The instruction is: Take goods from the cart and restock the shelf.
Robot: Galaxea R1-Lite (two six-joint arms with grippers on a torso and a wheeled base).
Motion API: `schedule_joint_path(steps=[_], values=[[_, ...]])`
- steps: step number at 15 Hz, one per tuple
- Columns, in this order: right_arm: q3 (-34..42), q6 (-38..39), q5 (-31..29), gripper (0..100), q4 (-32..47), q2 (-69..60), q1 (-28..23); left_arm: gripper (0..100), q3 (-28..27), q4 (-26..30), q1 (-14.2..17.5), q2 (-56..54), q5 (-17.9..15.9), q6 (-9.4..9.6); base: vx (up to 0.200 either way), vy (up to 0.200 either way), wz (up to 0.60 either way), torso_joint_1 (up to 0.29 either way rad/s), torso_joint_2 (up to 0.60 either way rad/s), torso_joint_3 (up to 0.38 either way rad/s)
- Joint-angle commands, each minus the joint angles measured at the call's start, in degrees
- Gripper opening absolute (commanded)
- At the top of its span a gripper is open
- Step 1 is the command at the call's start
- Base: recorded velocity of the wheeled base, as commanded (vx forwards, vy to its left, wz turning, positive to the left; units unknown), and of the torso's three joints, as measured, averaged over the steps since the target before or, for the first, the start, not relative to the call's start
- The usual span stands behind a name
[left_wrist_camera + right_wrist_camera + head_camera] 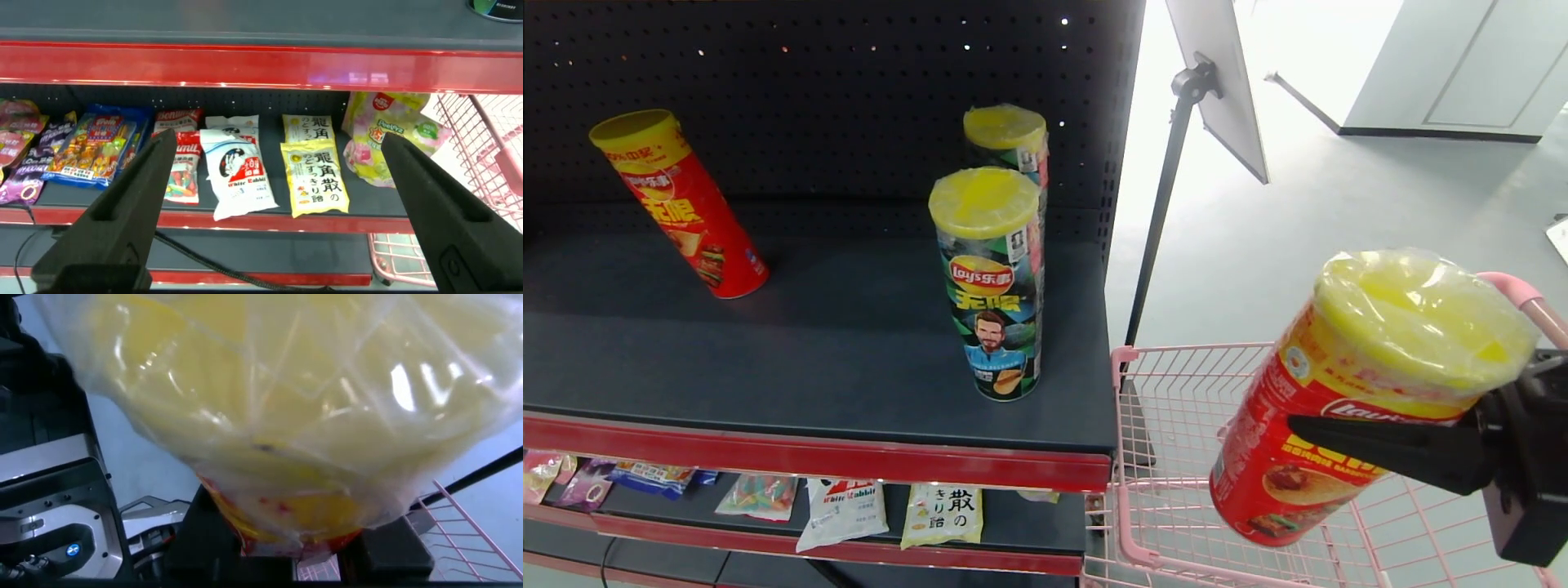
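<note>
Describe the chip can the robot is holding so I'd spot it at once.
Look right of the dark shelf, above the pink cart. There the right gripper grips a red chip can, tilted in the air. The second red can and the two green cans stand on the shelf.

i'm in a shop aisle, or perhaps a mock-up of one: a dark shelf [849,343] with a pegboard back [849,82] and red price rails [809,457], chip cans [992,278] standing on it, snack bags [237,175] on the tier below, and a pink wire cart [1176,349] parked beside it.
</note>
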Motion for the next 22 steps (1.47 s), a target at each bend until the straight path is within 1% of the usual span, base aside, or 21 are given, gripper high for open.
schedule_joint_path(steps=[1,22], values=[[-0.7,-0.1,0.0,0,0.0,1.3,0.2,100,0.0,0.0,0.1,0.0,0.1,-0.01,0.000,0.200,0.00,0.002,0.01,0.002],[-1.8,0.0,-0.1,0,0.0,1.3,0.2,100,0.0,0.0,0.0,0.0,0.1,-0.01,0.000,0.200,0.00,0.002,0.00,0.002]])
